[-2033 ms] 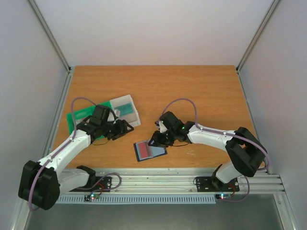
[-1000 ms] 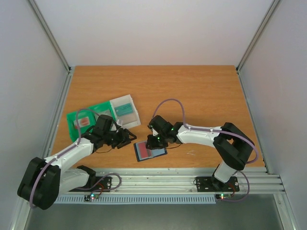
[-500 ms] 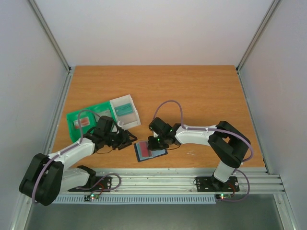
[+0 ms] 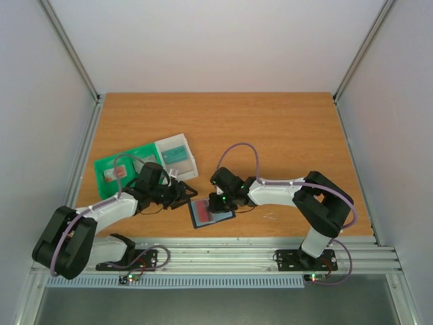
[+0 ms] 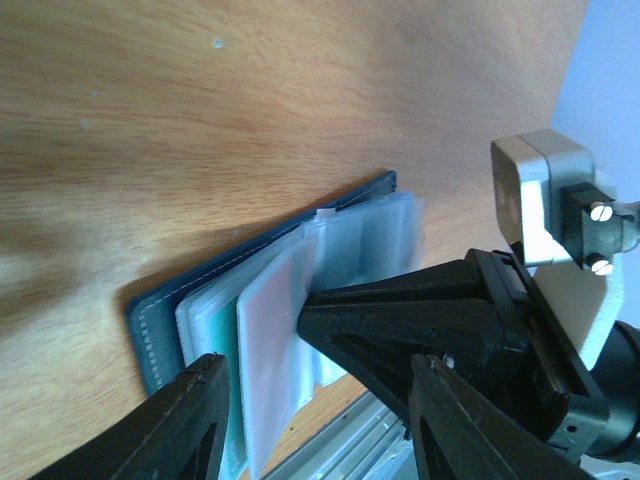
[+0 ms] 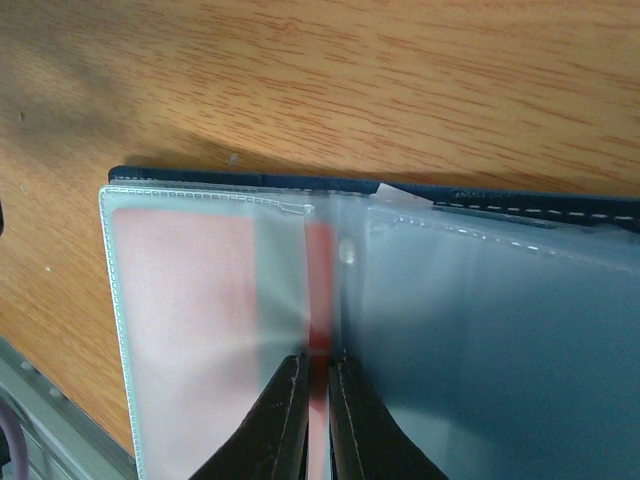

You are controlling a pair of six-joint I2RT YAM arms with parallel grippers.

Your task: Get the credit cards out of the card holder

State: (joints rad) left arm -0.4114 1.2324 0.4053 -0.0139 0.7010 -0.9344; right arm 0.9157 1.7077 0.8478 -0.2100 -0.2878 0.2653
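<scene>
The card holder [image 4: 211, 214] lies open on the table [image 4: 284, 135] near the front edge, between my two arms. My right gripper [image 6: 318, 395] is down at its middle fold, the fingers drawn almost together on the thin red-marked edge of a card [image 6: 318, 285] that peeks from a clear sleeve [image 6: 205, 300]. My left gripper [image 4: 181, 195] hangs just beside the holder's left end with its fingers about half open, holding nothing. To do this well I think I should slide the card along the line of the sleeve rather than lift, since the grip is only on a sliver. The holder looks light enough to come along, so pressing it flat with my left would help.
</scene>
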